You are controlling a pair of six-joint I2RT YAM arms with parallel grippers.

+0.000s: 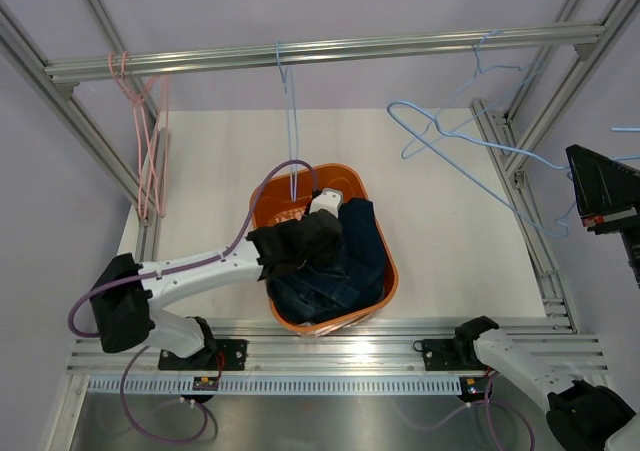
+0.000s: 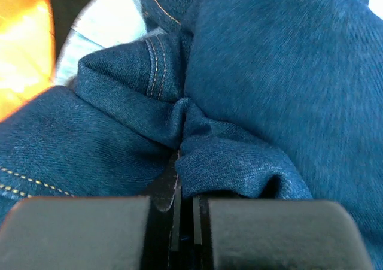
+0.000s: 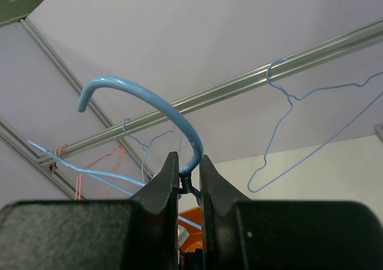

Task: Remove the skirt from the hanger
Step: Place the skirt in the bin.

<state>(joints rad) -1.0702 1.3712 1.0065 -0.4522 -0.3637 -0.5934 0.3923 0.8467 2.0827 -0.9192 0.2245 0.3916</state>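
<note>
My left gripper is deep in the orange plastic basket, its jaws pressed together on a bunched fold of the dark denim skirt: heavy navy twill with tan double stitching. The basket's rounded rim closes in on every side of that arm. Of another garment I can make out only a pale, washed-blue patch of cloth wedged between the skirt and the glowing orange wall, at the top left of the left wrist view. My right gripper is up at the right edge of the frame, clamped on the twisted neck of a light-blue wire hanger, just under its smooth curved hook. More thin blue hangers dangle from the aluminium rail at the right and centre, crowding that side. The pink wire hangers hang bare at the rail's far left, against the slanted frame post. The white table lies flat and smooth between the basket and the right-hand frame.
</note>
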